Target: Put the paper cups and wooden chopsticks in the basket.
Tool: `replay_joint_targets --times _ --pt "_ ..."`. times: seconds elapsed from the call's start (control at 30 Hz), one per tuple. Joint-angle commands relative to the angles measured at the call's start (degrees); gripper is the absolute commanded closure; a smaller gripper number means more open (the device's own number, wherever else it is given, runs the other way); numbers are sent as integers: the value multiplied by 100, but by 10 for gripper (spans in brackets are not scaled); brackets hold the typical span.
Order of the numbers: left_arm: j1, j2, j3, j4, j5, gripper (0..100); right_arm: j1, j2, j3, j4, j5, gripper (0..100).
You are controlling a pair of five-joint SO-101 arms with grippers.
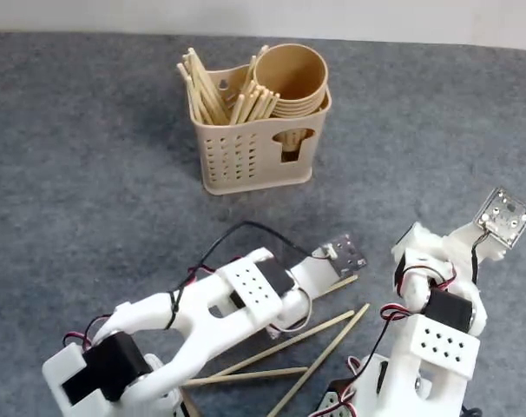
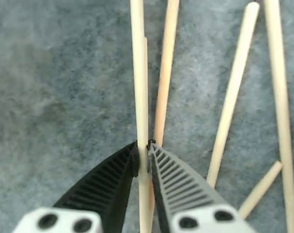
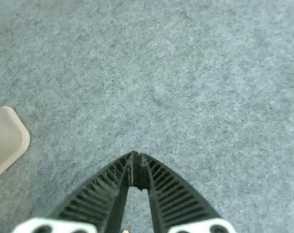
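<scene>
- Left claw [image 2: 143, 148]: clamped on one chopstick [image 2: 138, 73], which runs straight out past the tips.
- Held chopstick: thin, straight, pale wood.
- Loose chopsticks [image 2: 234, 87]: lying on the grey bench [image 2: 50, 97], just beside it.
- Right claw [image 3: 137, 160]: tips together over the bench.
- Basket [image 1: 246, 156]: well apart from both claws, holding stacked cups [image 1: 291, 74] and stored chopsticks [image 1: 209, 87].
</scene>
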Motion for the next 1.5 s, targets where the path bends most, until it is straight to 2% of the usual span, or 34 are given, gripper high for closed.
replay_joint_targets --times 0.0,0.13,1.0,1.13,1.47 --pt "-163 -40 -259 35 0 994 22 -127 -84 -110 -18 989" --pt "-207 -356 -215 35 0 994 22 -127 -84 -110 -18 989" --pt "-1666 -5288 1455 -9 0 994 -48 -127 -57 -110 -9 989" --pt "-1710 -5895 1727 -325 0 994 -127 -127 -57 -110 -9 989" --pt "-2721 -7310 2396 -1292 35 994 -127 -127 -57 -110 -9 989"
